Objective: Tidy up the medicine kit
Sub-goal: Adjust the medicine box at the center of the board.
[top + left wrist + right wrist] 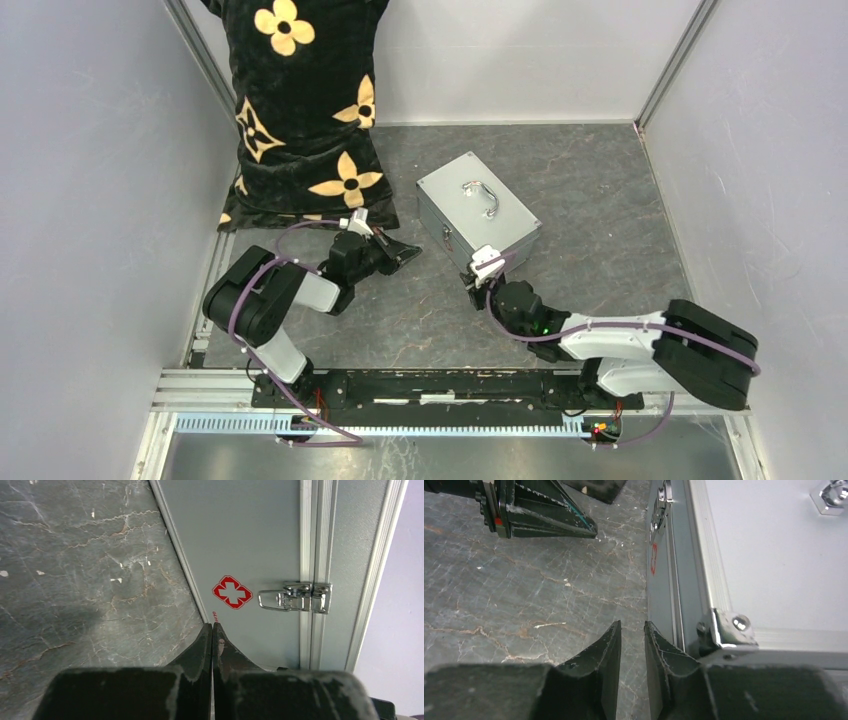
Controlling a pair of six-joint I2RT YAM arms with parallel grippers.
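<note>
The medicine kit [478,210] is a closed silver aluminium case with a chrome handle [484,197] on its lid, lying flat mid-table. In the left wrist view its front wall [250,540] shows a red cross [232,592] and a fastened latch [295,597]. My left gripper [408,252] is shut and empty; its tips [213,626] point at the front wall just below the cross. My right gripper [470,283] sits at the case's near corner [729,625], jaws a narrow gap apart [632,625] with nothing between them, beside the front wall [664,595].
A black pillow with gold flowers [300,110] leans against the back left wall, just behind the left arm. Grey walls and aluminium frame posts close in the table. The left gripper [549,517] shows in the right wrist view, close to the case front.
</note>
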